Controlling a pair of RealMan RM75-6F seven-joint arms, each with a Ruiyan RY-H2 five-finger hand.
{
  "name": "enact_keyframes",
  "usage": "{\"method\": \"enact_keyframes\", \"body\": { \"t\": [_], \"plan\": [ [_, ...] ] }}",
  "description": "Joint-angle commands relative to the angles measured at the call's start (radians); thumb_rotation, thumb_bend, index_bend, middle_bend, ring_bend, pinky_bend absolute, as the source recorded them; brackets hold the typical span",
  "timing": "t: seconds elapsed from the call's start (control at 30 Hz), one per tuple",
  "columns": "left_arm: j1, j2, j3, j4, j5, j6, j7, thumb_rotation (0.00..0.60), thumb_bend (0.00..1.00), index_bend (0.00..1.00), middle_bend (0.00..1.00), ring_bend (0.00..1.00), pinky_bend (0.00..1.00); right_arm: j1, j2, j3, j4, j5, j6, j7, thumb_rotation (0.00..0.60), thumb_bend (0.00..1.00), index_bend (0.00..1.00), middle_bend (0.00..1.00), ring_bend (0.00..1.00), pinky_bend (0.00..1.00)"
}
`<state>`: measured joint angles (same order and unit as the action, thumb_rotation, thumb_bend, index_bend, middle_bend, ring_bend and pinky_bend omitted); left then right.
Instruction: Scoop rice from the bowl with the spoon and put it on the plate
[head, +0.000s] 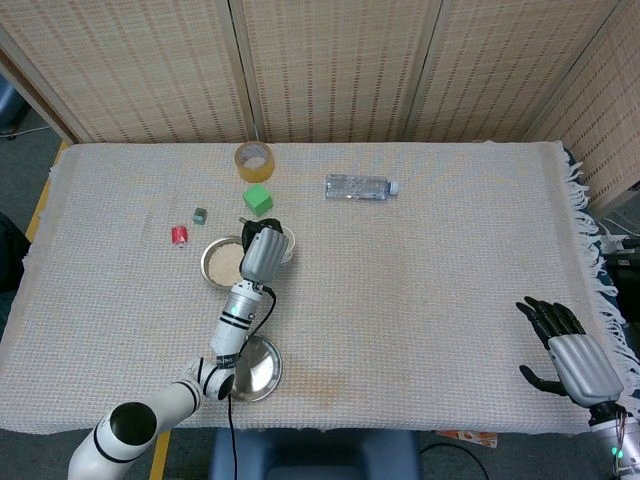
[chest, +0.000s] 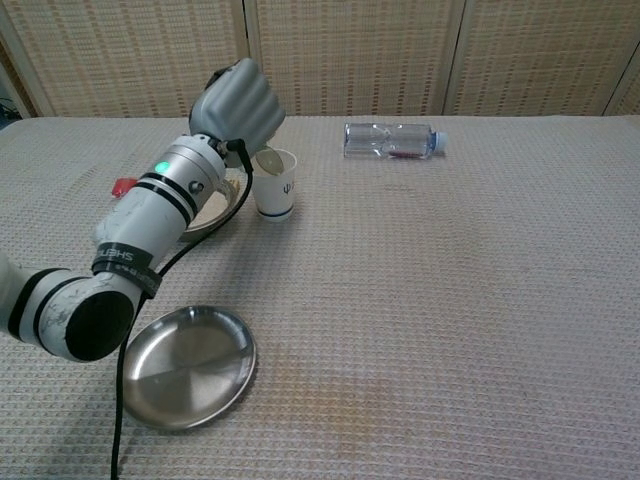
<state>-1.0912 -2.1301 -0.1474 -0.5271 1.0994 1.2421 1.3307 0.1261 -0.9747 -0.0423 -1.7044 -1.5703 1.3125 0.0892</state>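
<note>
A metal bowl of rice sits left of centre on the table. A white paper cup stands against its right side. My left hand hangs over the cup's rim with fingers curled downward. What they enclose is hidden, but I can make out the spoon's bowl at the cup's mouth. The empty metal plate lies at the near edge, partly under my left forearm. My right hand hovers off the table's near right corner, fingers spread and empty.
A clear water bottle lies on its side at the back. A tape roll and a green block stand behind the cup. A small red object and a small dark one lie left of the bowl.
</note>
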Motion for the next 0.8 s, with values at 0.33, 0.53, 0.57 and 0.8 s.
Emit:
{"method": "enact_keyframes", "body": {
  "t": [0.33,0.53,0.57,0.8],
  "plan": [
    [0.066,0.109,-0.133,-0.226,-0.055,-0.014,-0.106,0.6,0.41,0.56,1.0,1.0,1.0,-0.017,-0.032,0.016,0.02,-0.011,0.063,-0.033,0.6,0.2,0.0,0.0,0.0,0.0],
    [0.172,0.293,-0.188,-0.581,-0.143,0.0,-0.134,0.6,0.4,0.56,1.0,1.0,1.0,-0.026,-0.044,0.019,0.034,-0.031,0.097,-0.034,0.6,0.2,0.0,0.0,0.0,0.0],
    [0.19,0.328,-0.186,-0.635,-0.148,0.009,-0.132,0.6,0.4,0.56,1.0,1.0,1.0,-0.026,-0.045,0.017,0.033,-0.032,0.096,-0.037,0.6,0.2,0.0,0.0,0.0,0.0],
    [0.235,0.407,-0.173,-0.742,-0.157,0.032,-0.148,0.6,0.4,0.56,1.0,1.0,1.0,-0.031,-0.043,0.011,0.022,-0.04,0.101,-0.05,0.6,0.2,0.0,0.0,0.0,0.0]
  ]
}}
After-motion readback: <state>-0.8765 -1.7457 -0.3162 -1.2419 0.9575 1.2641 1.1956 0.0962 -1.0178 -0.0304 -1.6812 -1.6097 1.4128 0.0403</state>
